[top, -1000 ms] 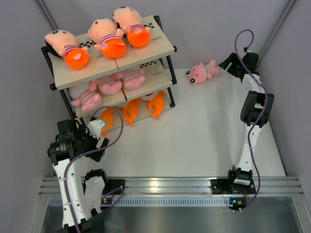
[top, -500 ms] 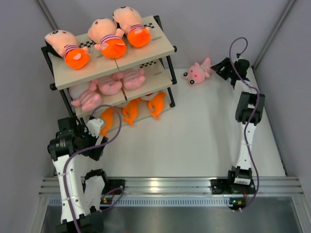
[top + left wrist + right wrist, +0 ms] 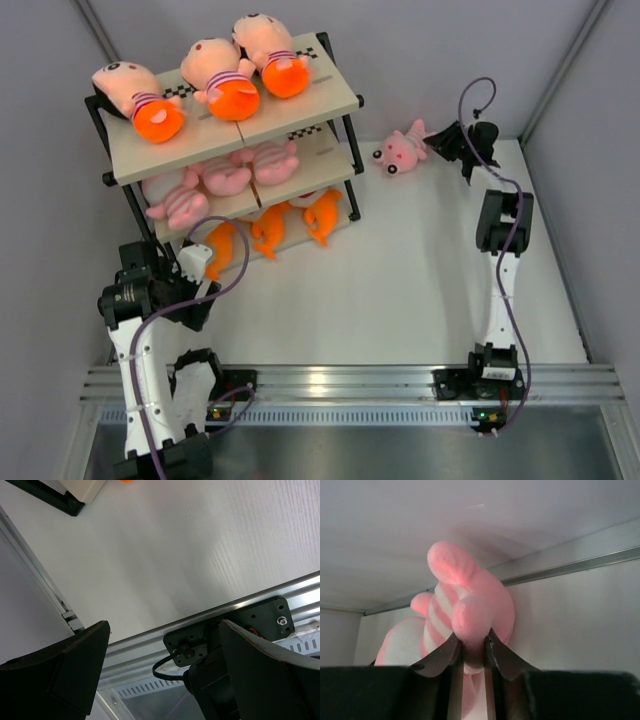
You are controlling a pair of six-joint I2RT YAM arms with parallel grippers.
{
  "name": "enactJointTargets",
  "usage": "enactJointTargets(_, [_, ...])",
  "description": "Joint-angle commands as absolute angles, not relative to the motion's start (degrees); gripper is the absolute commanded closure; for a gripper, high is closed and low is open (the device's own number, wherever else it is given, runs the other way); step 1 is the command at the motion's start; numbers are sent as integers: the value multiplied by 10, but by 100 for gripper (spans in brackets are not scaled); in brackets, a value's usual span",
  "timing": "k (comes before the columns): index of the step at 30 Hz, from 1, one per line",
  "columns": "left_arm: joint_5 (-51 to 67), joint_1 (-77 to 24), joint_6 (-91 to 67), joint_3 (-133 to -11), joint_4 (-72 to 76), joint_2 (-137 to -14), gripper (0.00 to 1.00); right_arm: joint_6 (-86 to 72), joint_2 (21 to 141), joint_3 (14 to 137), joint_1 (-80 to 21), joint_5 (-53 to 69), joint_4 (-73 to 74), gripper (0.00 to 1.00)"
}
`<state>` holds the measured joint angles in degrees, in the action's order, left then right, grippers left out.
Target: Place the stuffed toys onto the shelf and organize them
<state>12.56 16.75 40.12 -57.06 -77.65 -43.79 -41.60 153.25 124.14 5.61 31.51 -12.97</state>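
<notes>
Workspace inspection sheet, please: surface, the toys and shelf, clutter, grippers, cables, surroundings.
Surface: white table, no marks seen.
Job's things: shelf holds three dolls on top, pink animals on the middle tier, orange fish at the bottom; loose pink animal right of it.
Clutter: nothing seen.
Grippers: left gripper open, empty; right gripper shut on the loose pink animal's limb.
Cables: purple cables loop along both arms.
Surroundings: grey walls, aluminium rail at the near edge.
</notes>
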Motion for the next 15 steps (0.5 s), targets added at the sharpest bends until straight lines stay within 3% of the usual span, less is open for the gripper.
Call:
enactJointTargets(1, [125,167,390,-585,-796,-438,3,-433,1516,1231,49,287,-172,88])
enactJointTargets(2, [128,166,390,-585,-796,-436,3,-434,1491,1201,49,275,-174,99])
enactJointTargets(3, [130,166,390,-584,-795,-434,3,-435,1474,1181,49,268,-178,100])
enactJointTargets(7, [133,166,380,-579,-795,-433,3,-461,1307,1015,49,217,-218,100])
enactJointTargets(11, [147,165,360,-584,-792,-446,4,-503,1128,753,43,146,-296,100])
enactJointTargets(15, [189,165,333,-581,-767,-456,6,-518,977,642,33,91,-224,100])
